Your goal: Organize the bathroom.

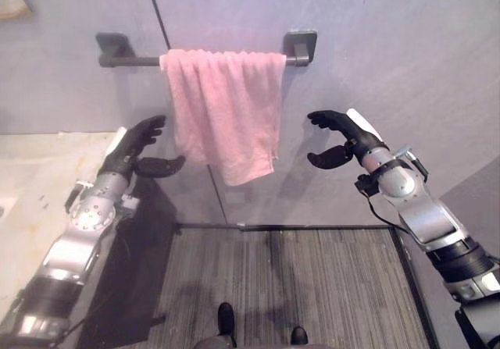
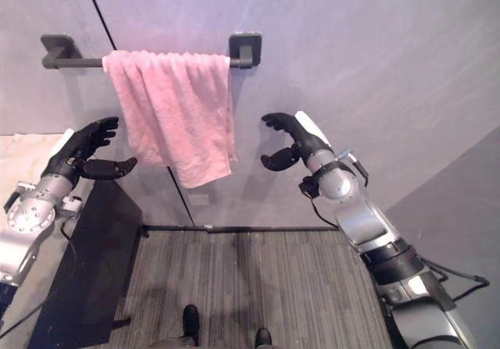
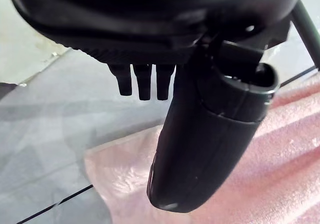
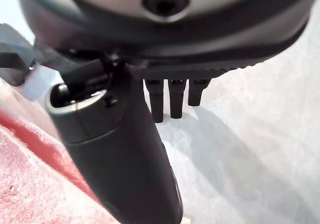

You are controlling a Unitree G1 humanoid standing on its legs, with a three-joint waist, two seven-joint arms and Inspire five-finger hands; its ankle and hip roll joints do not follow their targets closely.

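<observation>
A pink towel [image 1: 224, 111] hangs draped over a dark bar [image 1: 133, 61] fixed to the grey wall [image 1: 391, 68]. It covers the bar's right part up to the right bracket [image 1: 301, 47], leaving the left stretch and left bracket [image 1: 112, 48] bare. Its lower edge hangs unevenly, lowest near the middle.

The left hand [image 1: 139, 150] is raised just left of the towel, fingers extended and loosely spread toward the wall, thumb [image 3: 210, 144] pointing at the towel's left edge. It holds nothing; whether the thumb tip touches the cloth cannot be told.

The right hand [image 1: 344, 140] is raised to the right of the towel, apart from it, fingers relaxed and slightly bent, thumb [image 4: 120, 159] apart from them, empty.

A dark seam [image 1: 187, 115] runs down the wall behind the towel. Below lies striped grey floor [image 1: 297, 286]; a pale counter [image 1: 31, 201] sits at the left.
</observation>
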